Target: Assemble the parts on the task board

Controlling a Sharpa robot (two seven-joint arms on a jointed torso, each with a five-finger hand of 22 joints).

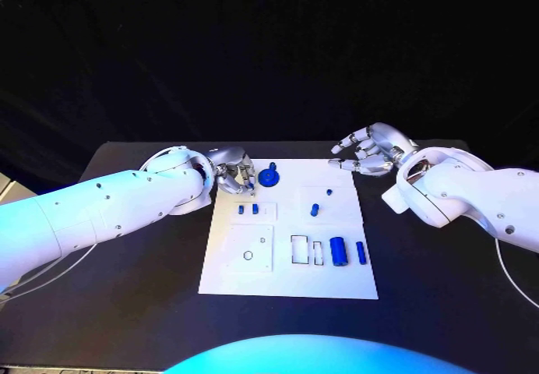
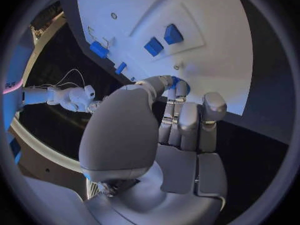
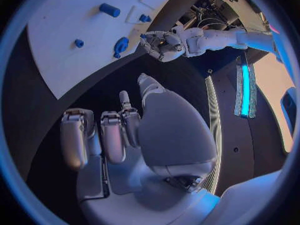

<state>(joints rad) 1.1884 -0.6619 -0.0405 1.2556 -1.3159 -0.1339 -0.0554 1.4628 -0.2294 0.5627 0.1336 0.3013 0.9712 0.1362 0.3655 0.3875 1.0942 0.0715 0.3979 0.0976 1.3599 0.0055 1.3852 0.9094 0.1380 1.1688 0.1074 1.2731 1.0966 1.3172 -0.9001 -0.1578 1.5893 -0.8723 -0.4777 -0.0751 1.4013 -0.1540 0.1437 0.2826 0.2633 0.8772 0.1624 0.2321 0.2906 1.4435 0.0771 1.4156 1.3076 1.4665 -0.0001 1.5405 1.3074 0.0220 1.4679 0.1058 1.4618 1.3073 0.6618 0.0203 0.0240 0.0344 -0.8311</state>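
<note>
Two silver hands at the far end of a white rectangular task board (image 1: pixel 289 269) on the black tabletop (image 1: pixel 449 280). Left hand (image 1: pixel 233 173) sits at the board's far left corner, fingers curled in, tips close to a round blue knob-like part (image 1: pixel 269 178). The left wrist view shows a bit of blue between thumb and finger, so it looks pinched, though I cannot tell whether the hold is firm.

Moving right across the board: two small blue blocks (image 1: pixel 248 209) side by side, a small blue peg (image 1: pixel 315 209) mid-board, then nearer the robot a thick blue cylinder (image 1: pixel 337 252) with a slim blue bar (image 1: pixel 361 251) beside it — all loose, apart from both hands.

Right hand (image 1: pixel 365 154) hovers off the far right corner, fingers apart, holding nothing.

Judgement: early stage — left hand holding a small blue piece beside the round part at its corner. Next move needs a steady pinch and careful seating; slip is the risk.
</note>
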